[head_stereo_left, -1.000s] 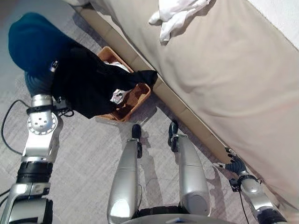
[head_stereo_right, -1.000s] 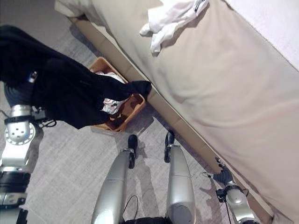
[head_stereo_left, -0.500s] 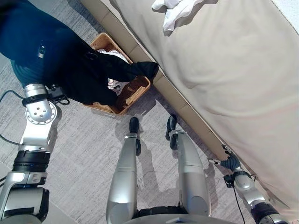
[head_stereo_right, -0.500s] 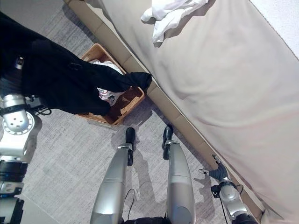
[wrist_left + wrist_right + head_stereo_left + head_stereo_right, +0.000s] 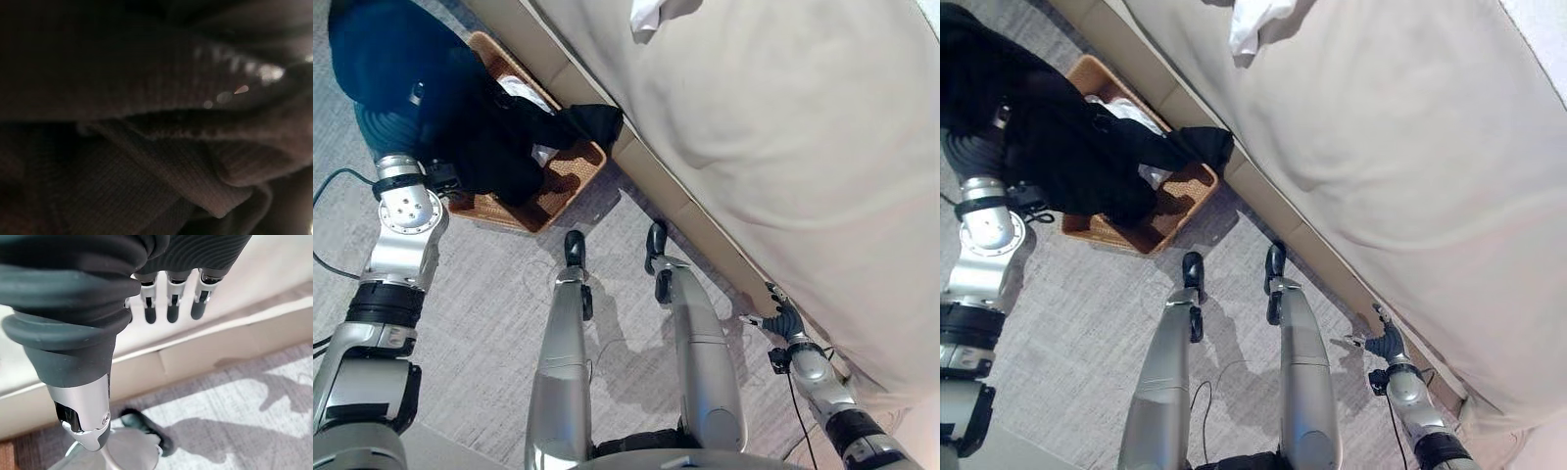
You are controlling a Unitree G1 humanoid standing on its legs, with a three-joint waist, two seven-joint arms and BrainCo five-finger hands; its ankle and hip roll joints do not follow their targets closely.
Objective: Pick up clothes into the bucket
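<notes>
left hand: hidden under black cloth, can't tell | cloth: hangs over basket, far left | right hand: fingers straight, holding nothing, near bed

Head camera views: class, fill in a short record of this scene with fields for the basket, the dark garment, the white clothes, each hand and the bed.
basket: woven brown basket on the grey carpet, against the bed base
dark garment: black garment draped over the end of the left arm, hanging into the basket, one end lying over the rim towards the bed
white clothes: one white piece inside the basket; another white garment lying on the bed
left hand: hidden under the black garment
right hand: right hand low beside the bed base, fingers straight, holding nothing
bed: beige bed
</notes>
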